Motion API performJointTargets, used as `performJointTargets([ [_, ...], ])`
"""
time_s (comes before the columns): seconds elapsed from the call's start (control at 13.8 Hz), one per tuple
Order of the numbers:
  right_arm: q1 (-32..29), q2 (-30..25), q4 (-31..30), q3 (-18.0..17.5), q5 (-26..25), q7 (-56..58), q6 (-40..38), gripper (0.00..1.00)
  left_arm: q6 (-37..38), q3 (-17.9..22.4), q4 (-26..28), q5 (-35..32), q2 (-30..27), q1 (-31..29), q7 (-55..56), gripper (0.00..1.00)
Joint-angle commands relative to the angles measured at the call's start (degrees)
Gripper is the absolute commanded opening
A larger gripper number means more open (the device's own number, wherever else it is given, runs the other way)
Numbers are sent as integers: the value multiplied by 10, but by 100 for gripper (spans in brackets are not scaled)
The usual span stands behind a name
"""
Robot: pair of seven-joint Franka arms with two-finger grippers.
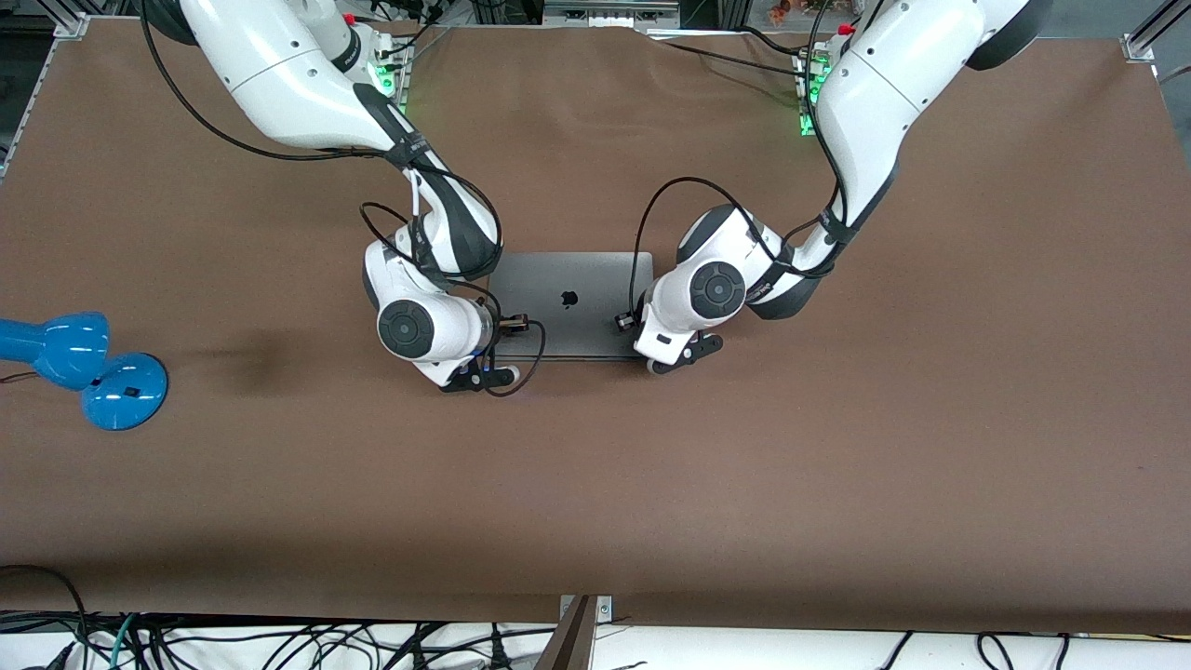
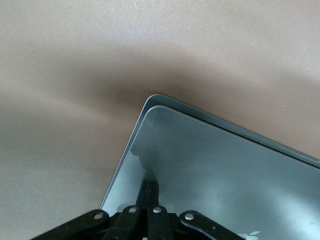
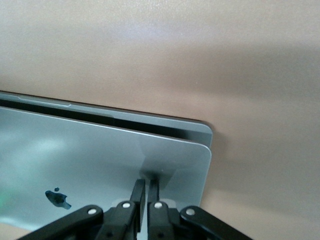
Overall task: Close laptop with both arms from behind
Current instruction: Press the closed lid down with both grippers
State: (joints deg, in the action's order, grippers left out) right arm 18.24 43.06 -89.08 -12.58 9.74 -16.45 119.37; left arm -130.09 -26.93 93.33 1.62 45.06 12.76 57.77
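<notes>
1. A blue desk lamp lies on the brown table toward the right arm's end, well apart from everything else.
2. Black cables run along the table's edge nearest the front camera.
3. The laptop sits mid-table between the two arms, its lid lowered almost flat, a thin gap showing above the base.
4. The right gripper presses its fingertips on the lid's corner, fingers drawn together with nothing between them.
5. The left gripper rests likewise on the other corner, fingers together and empty.
</notes>
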Motion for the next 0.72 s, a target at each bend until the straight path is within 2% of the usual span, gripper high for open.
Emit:
performJointTargets([
  [0.0,-1,11,15,-2,-8,10,9,9,-3,9,-19,-21,14,15,13,0],
  [0.65,5,30,15,2,-7,11,46,9,-24,19,-18,-21,22,24,13,0],
])
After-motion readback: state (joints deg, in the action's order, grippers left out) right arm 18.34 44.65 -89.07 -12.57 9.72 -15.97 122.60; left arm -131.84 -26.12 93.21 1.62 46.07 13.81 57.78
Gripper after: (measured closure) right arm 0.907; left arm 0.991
